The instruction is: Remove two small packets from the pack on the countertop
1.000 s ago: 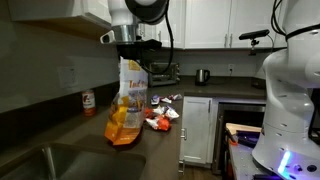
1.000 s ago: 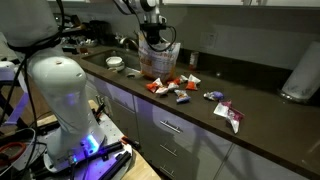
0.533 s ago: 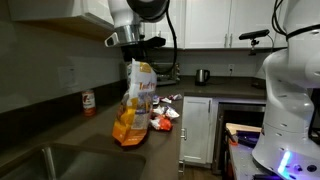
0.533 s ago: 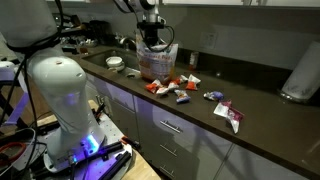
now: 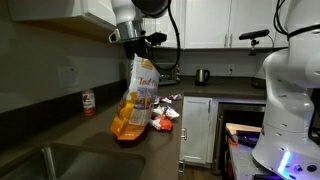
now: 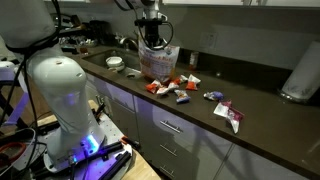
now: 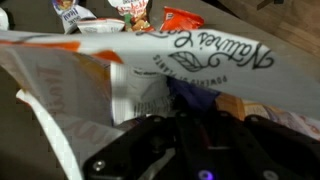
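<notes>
My gripper (image 5: 140,48) is shut on the top edge of the pack (image 5: 138,98), a tall floppy bag with an orange-yellow base that hangs upright, its base at the countertop (image 5: 70,130). Both show in both exterior views, the gripper (image 6: 152,36) above the pack (image 6: 155,62). In the wrist view the pack's white printed side (image 7: 200,55) fills the frame above my gripper (image 7: 190,130). Several small packets (image 5: 163,118) lie on the counter beside the pack; they also show in an exterior view (image 6: 172,88) and the wrist view (image 7: 182,18).
A small red-and-white bottle (image 5: 88,102) stands by the wall. The sink (image 5: 60,165) is in the near counter. Two more packets (image 6: 228,112) lie further along. A paper roll (image 6: 300,75) stands on the counter and a bowl (image 6: 115,63) sits in the sink. A kettle (image 5: 202,75) stands at the back.
My gripper has carried the pack a little sideways and up, away from the bottle. The bag has swung. The loose packets have not moved.
</notes>
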### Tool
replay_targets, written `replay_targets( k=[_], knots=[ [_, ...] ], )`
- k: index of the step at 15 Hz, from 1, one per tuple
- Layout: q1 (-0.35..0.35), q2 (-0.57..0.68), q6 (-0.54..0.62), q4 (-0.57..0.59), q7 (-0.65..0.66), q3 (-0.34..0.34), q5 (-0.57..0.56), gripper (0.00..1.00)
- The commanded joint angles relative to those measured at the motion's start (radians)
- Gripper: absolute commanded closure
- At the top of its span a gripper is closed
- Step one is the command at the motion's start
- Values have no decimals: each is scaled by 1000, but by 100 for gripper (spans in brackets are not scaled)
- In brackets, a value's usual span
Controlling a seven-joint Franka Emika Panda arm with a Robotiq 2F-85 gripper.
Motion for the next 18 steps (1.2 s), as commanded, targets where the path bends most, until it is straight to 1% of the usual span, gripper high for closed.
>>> replay_targets(
  k=[1,7,12,16,18],
  knots=[
    [5,-26,-49,18,90,2,-92,91],
    [17,-10,-120,88,150,21,-234,91],
    [27,-10,-157,126,192,45,-352,91],
    [39,-18,-166,122,272,62,-478,91],
    [46,-25,-174,113,342,74,-580,91]
  ],
)
